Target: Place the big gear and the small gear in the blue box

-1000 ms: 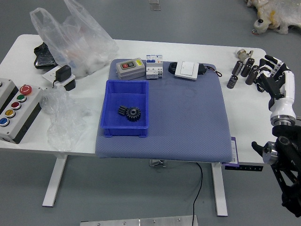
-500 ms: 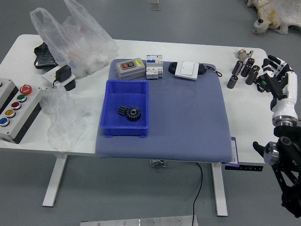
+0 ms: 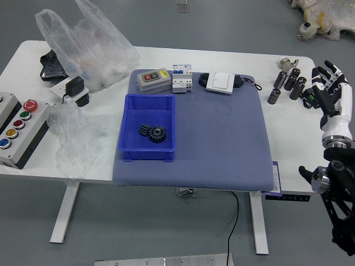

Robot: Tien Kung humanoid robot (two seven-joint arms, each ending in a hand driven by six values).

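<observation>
The blue box (image 3: 125, 124) stands on the left part of the grey-blue mat. Inside it, the big gear (image 3: 157, 134) lies flat on the floor of the box, with the small gear (image 3: 145, 129) close against its left side. My right hand (image 3: 326, 86) is raised at the right edge of the table, far from the box, with relaxed fingers and nothing held. My left hand is out of view.
Behind the box are a grey device (image 3: 154, 81), white modules (image 3: 182, 79) and a white switch (image 3: 221, 82). Dark cylinders (image 3: 289, 80) stand at the back right. Plastic bags (image 3: 91, 47) and a button panel (image 3: 19, 130) occupy the left side.
My right hand has shifted slightly to the right, and its fingers have changed pose a little. The gears and the box have stayed put.
</observation>
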